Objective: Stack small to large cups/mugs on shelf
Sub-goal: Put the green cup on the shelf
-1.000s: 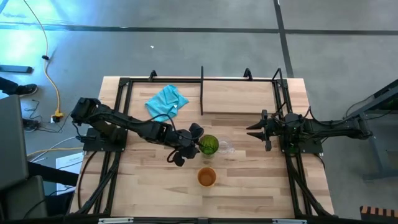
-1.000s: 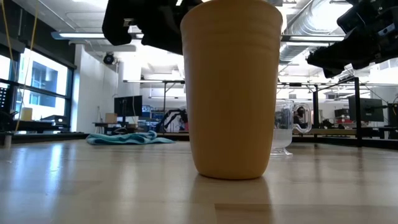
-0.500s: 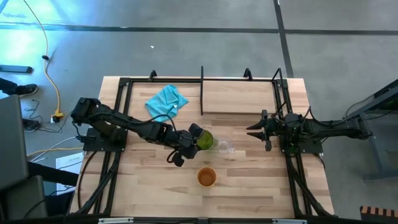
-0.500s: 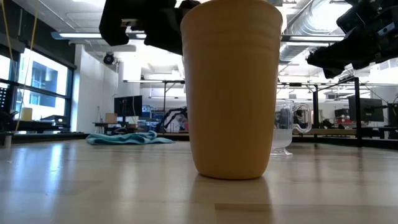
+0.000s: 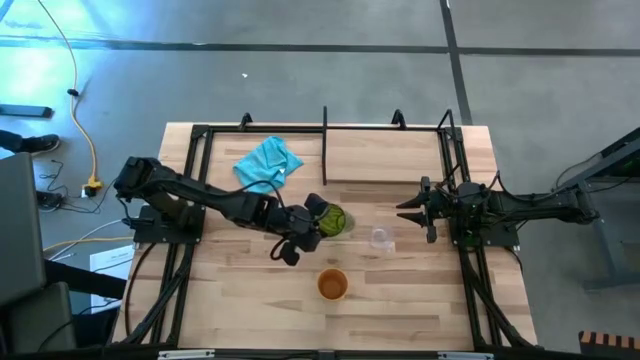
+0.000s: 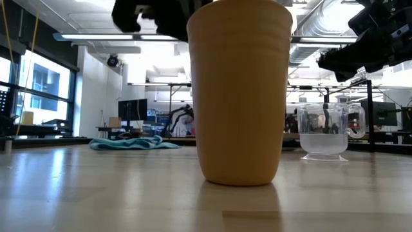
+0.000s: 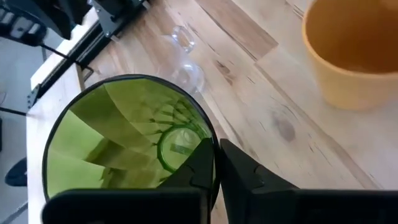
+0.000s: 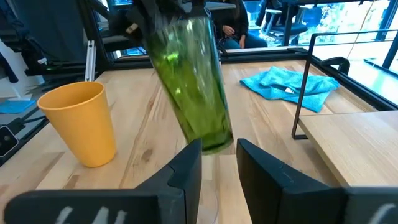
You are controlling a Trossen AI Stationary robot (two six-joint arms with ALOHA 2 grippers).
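Note:
My left gripper [image 5: 316,224] is shut on the tall green ribbed tumbler [image 5: 332,220] at the table's middle. The right wrist view shows the tumbler [image 8: 193,81] tilted. The orange cup [image 5: 332,285] stands upright on its base nearer the front edge. The tiny clear glass [image 5: 380,238] stands to the tumbler's right. The shelf [image 5: 385,155] lies at the far side behind its black frame. My right gripper [image 5: 412,210] waits open at the right, touching nothing. In the low view the orange cup [image 6: 239,90] hides the tumbler. My left gripper pinches the tumbler's rim [image 7: 210,142] on the side nearest the arm, one finger [image 7: 198,169] inside the cup and the other [image 7: 245,174] outside. The fingers slant down from the table's left. The tumbler leans with its top toward the arm. Whether its base is off the table I cannot tell.
A crumpled blue cloth [image 5: 268,164] lies at the far left, beside the shelf's upright black divider [image 5: 325,145]. Black frame rails [image 5: 190,180] run along both sides of the table. Bare wood lies between the orange cup and the front edge.
My left gripper has shut on the tumbler's rim and risen a little, drawing it toward the far left. The tumbler has tipped from upright and come away from the tiny clear glass. The glass has slid a little toward the right edge.

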